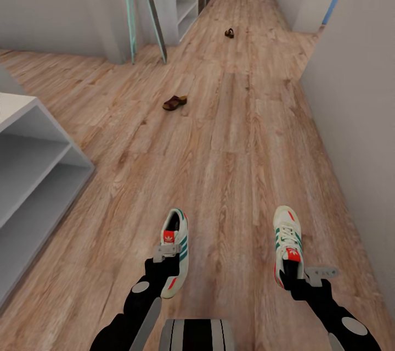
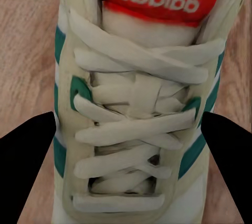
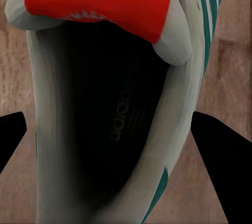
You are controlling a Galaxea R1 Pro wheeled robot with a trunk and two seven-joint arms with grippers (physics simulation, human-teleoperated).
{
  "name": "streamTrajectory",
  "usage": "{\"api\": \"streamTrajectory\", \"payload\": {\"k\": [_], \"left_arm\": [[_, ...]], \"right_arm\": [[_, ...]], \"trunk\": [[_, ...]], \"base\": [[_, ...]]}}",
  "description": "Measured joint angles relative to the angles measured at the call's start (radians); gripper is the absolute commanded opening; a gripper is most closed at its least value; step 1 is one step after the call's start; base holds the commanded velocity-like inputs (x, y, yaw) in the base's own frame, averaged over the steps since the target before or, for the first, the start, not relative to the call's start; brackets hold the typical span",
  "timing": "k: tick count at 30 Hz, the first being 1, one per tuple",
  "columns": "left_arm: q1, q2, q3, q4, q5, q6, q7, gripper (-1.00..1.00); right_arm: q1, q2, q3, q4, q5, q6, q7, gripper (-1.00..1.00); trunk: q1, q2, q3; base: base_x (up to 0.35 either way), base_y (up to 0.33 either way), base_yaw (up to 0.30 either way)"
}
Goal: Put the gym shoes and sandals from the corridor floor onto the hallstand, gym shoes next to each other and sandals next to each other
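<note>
Nothing is racked yet: the left gripper (image 1: 167, 256) and right gripper (image 1: 307, 274) each hold a gym shoe (image 1: 176, 246), both sandals (image 1: 174, 102) lying far beyond them.

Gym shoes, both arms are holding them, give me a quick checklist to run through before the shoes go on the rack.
1. Left gripper centred over the left gym shoe: ok, one finger shows on each side of the laces in the left wrist view.
2. Right gripper straddling the right gym shoe: ok, over its opening.
3. Jaws closed on the shoes: ok, both.
4. Fingers touching the shoes: cannot tell.
5. Both shoes lifted off the corridor floor: ok.
6. Hallstand shelves free: ok for the part in view at the head view's left.
7. Sandals picked up: not ok, the second lies farther off.
</note>
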Motion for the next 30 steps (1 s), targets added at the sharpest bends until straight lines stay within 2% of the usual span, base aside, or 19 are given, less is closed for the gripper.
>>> {"api": "streamTrajectory", "payload": {"k": [10,30], "left_arm": [[0.0,-0.001,0.0,0.028,-0.001,-0.034,-0.001,-1.0],[0.0,-0.001,0.0,0.033,-0.001,-0.038,0.001,-1.0]], "right_arm": [[0.0,0.0,0.0,0.001,0.0,0.0,0.0,-1.0],[0.0,0.0,0.001,0.004,0.002,0.0,0.0,-1.0]], "trunk": [[0.0,0.0,0.0],[0.0,0.0,0.0]], "base": [[0.0,-0.058,0.229],[0.0,-0.002,0.281]]}}
